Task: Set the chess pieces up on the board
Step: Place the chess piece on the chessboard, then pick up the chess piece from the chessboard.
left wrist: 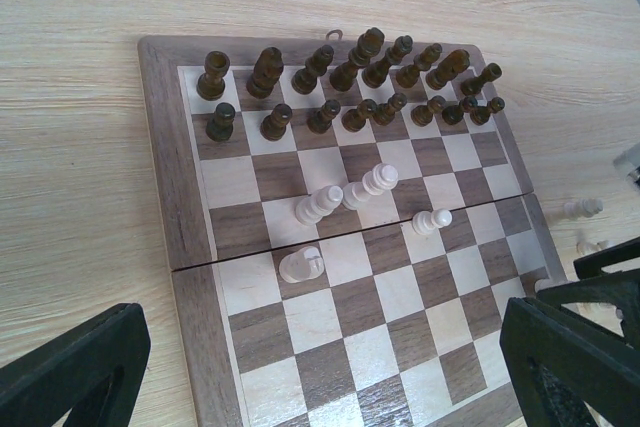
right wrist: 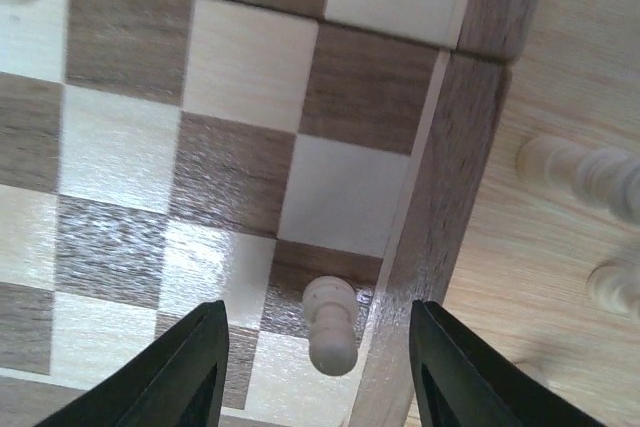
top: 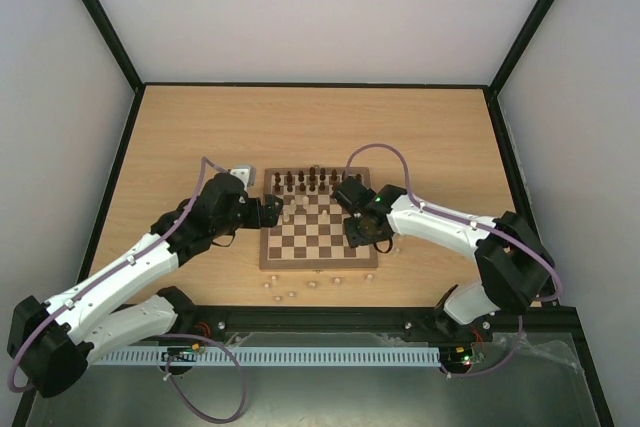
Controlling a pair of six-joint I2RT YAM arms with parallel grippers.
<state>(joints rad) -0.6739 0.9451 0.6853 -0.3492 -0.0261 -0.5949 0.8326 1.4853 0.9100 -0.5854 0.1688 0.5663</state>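
Right gripper (right wrist: 318, 312) is seen released, its fingers apart either side of a pale pawn (right wrist: 330, 332) set just inside the right edge of the board (top: 300, 265). Left gripper (left wrist: 320, 357) is held wide open at the board's left edge. Dark pieces (left wrist: 340, 87) are ranged along its far edge.

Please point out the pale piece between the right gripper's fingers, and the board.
pale piece (right wrist: 331, 327): right wrist view, middle of its body.
board (left wrist: 168, 147): left wrist view, its left wooden border.
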